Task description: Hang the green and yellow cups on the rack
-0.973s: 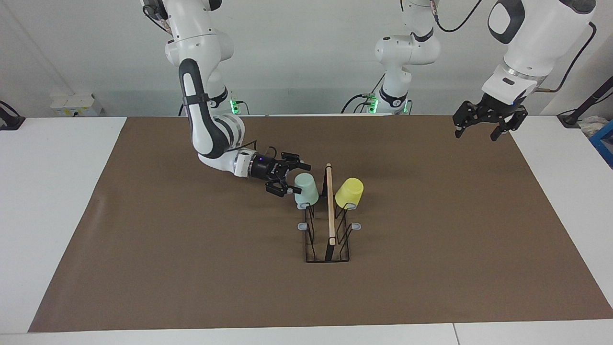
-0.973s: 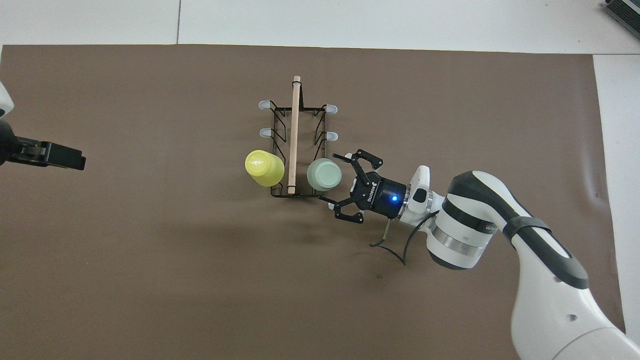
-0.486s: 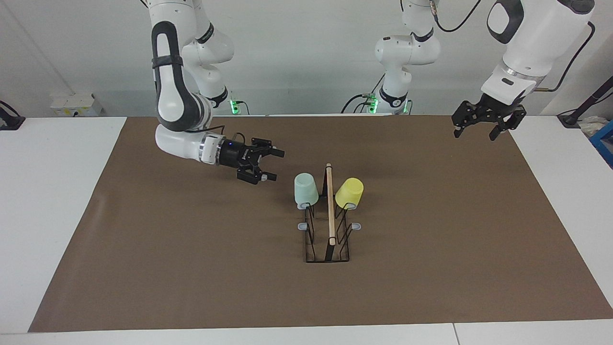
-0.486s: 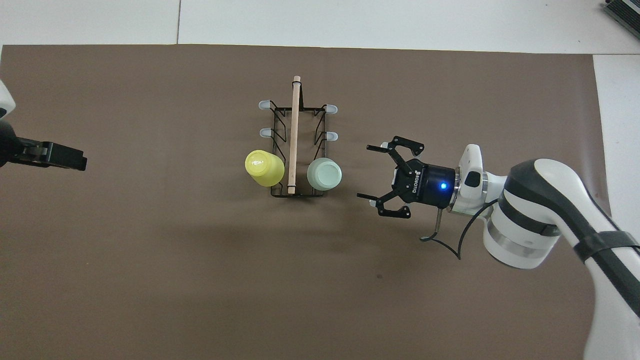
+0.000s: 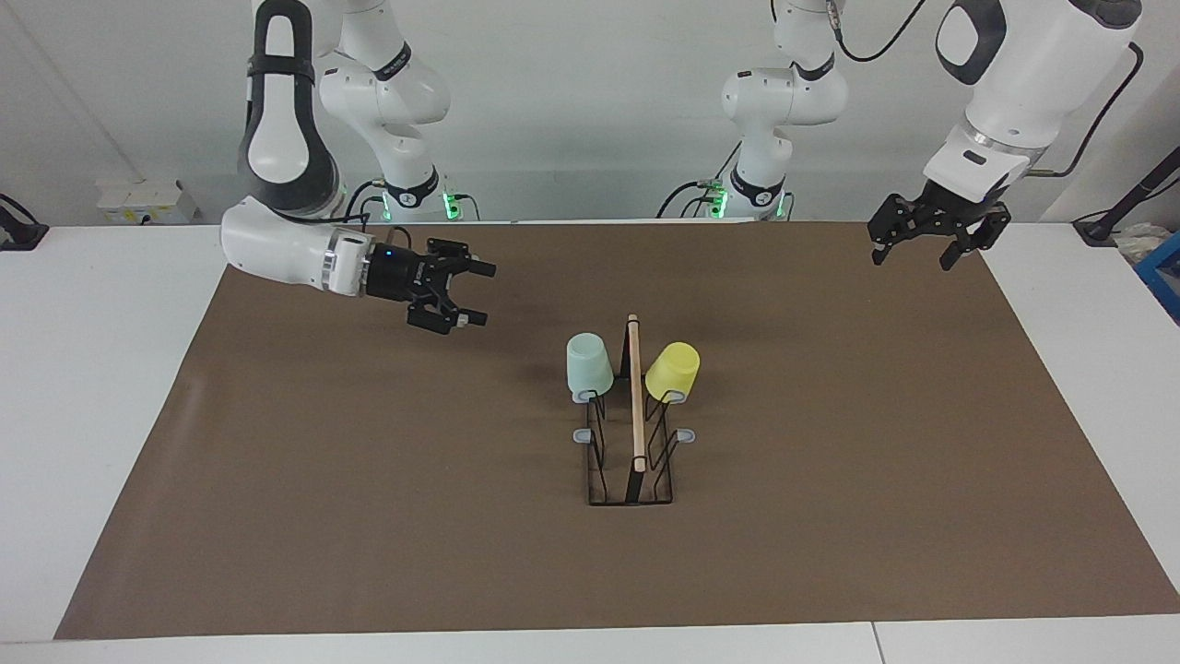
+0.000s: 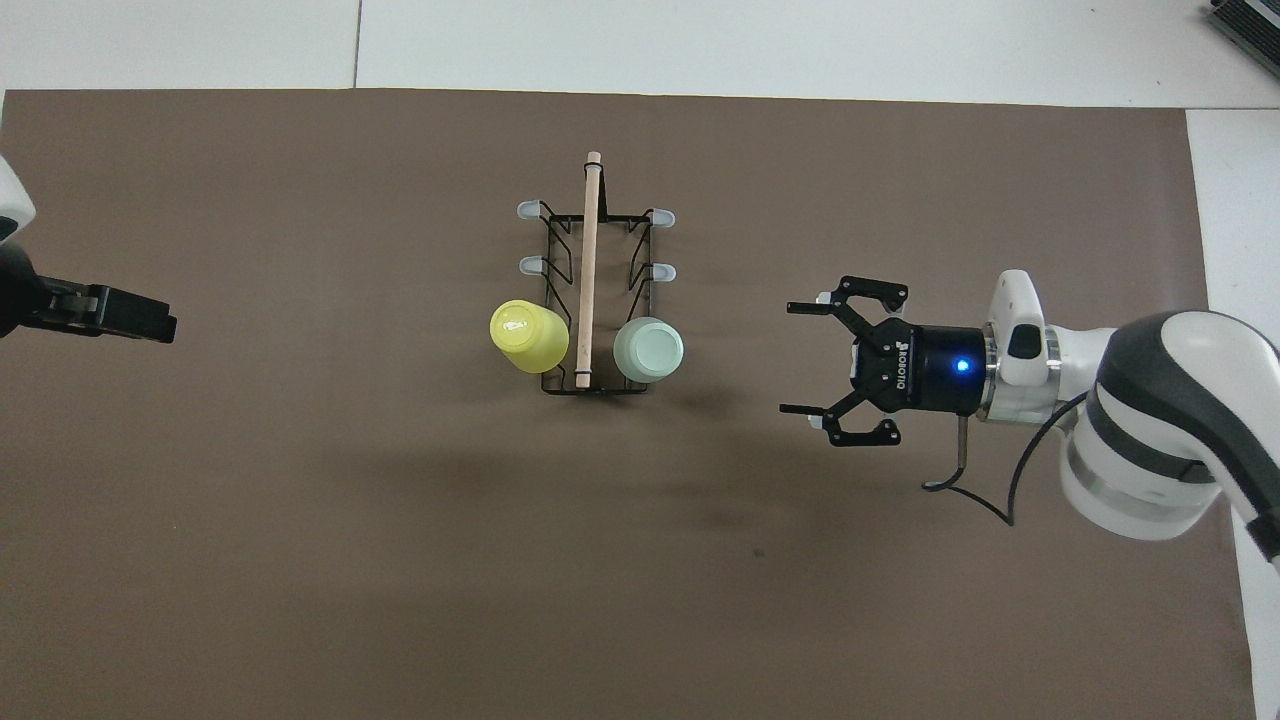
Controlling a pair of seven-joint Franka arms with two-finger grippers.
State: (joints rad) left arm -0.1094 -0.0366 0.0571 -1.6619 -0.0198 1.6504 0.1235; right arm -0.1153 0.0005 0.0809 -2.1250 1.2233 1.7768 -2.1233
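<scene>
Both cups sit upside down on the rack (image 5: 631,461) mid-tabletop (image 5: 369,516), on the pegs nearest the robots. Yellow cup (image 5: 673,371) hangs on the side toward the left arm's end, green cup (image 5: 589,365) on the side toward the right arm's end, the wooden bar (image 5: 635,392) between them. Left gripper (image 5: 927,242) hovers over the mat's edge, jaws open, holding nothing. Right gripper (image 5: 468,293) hangs well apart from the green cup, jaws spread wide, empty.
</scene>
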